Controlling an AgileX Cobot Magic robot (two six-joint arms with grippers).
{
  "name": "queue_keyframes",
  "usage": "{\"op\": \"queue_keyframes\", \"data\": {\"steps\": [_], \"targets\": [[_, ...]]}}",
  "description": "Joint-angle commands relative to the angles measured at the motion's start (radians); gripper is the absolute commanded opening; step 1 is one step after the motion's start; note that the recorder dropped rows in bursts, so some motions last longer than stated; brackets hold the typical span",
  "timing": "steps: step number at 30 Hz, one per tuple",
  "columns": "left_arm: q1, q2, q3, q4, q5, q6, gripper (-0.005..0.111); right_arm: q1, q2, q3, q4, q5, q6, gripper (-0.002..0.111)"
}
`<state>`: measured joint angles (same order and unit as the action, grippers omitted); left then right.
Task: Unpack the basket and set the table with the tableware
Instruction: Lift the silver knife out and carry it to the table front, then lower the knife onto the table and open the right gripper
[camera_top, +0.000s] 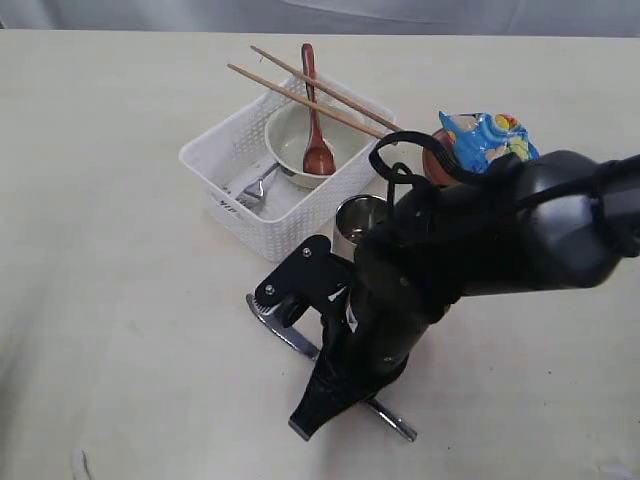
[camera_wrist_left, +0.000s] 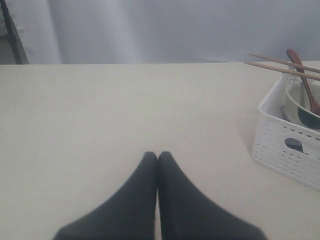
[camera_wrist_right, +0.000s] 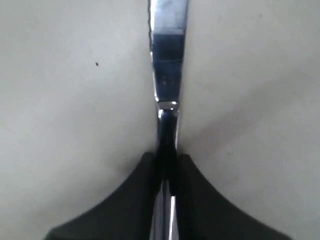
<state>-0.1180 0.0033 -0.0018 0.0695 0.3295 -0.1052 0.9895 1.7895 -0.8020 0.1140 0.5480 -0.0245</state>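
Clock directions are read in the exterior view, from my right pincer (camera_wrist_right: 167, 161). The table (camera_top: 110, 300) is bare from 7 to 10 o'clock, so there is wide room that way. Its far edge runs across at 12 o'clock, behind the basket (camera_top: 240, 215). At 6 o'clock the view ends close by.

My right pincer is closed on the knife (camera_wrist_right: 167, 75), with the jaws pinching the neck where blade meets handle. The knife lies along the table, its blade showing toward 10 o'clock and its handle end toward 4. My arm (camera_top: 500, 230) hides the middle.

The basket sits at 12 o'clock, close to the knife. Inside are the bowl (camera_top: 295, 140), with the spoon (camera_top: 316, 120) leaning in it, and a steel piece, likely the fork (camera_top: 255, 190), which is hard to make out. The chopsticks (camera_top: 300, 95) lie across the rim. The cup (camera_top: 358, 215) stands just beside the basket's near corner, half hidden by my arm.

At 1 o'clock the packet (camera_top: 485, 140) covers part of the plate (camera_top: 435, 160).

My left pincer (camera_wrist_left: 157, 156) is closed with its fingers pressed together, empty, over bare table.
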Motion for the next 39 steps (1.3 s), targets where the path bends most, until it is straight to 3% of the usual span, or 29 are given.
{"op": "queue_keyframes", "data": {"steps": [1,9,19,23,27,39], "targets": [[-0.007,-0.003,0.002,0.004,-0.005,0.001,0.000,0.002,0.028,0.013,0.208,-0.009,0.039,-0.001],[-0.007,-0.003,0.002,0.004,-0.005,0.001,0.000,0.002,0.012,0.013,0.481,-0.115,0.171,-0.001],[-0.007,-0.003,0.002,0.004,-0.005,0.001,0.000,0.004,-0.025,0.013,0.383,-0.252,0.501,-0.001],[-0.007,-0.003,0.002,0.004,-0.005,0.001,0.000,0.041,-0.025,0.097,0.380,-0.349,0.630,-0.001],[-0.007,-0.003,0.002,0.004,-0.005,0.001,0.000,0.100,-0.027,0.122,0.382,-0.388,0.630,-0.001],[-0.007,-0.003,0.002,0.004,-0.005,0.001,0.000,0.071,-0.037,0.118,0.380,-0.329,0.638,0.003]]}}
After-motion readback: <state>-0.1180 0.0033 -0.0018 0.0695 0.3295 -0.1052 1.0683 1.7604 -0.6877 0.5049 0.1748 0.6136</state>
